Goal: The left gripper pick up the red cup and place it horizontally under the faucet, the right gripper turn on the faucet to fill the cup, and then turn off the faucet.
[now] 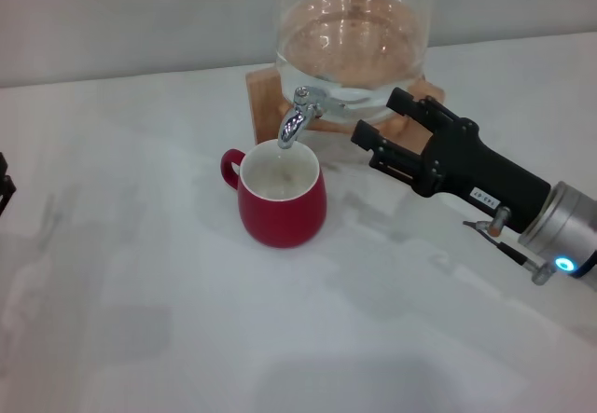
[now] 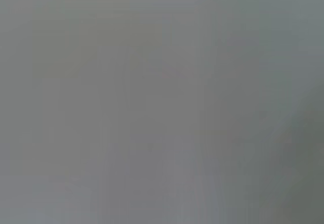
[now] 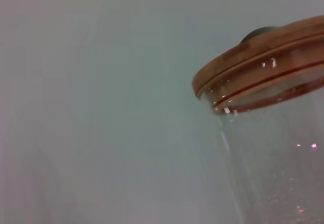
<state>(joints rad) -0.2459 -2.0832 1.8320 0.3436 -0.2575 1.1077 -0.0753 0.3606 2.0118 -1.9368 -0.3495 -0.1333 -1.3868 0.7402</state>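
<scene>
The red cup (image 1: 280, 200) stands upright on the white table, its handle pointing left and its open mouth right under the spout of the chrome faucet (image 1: 298, 119). Whether water is running cannot be told. My right gripper (image 1: 385, 120) is open just right of the faucet, its fingers pointing toward it with nothing between them and a small gap left to the lever. Only a black sliver of my left gripper (image 1: 5, 189) shows at the far left edge, well away from the cup. The left wrist view is plain grey.
The faucet is fitted to a clear glass jar (image 1: 354, 31) of water on a wooden stand (image 1: 264, 87) at the back. The right wrist view shows the jar's wooden lid (image 3: 258, 57) and glass wall (image 3: 273, 163). A white table (image 1: 140, 320) spreads in front.
</scene>
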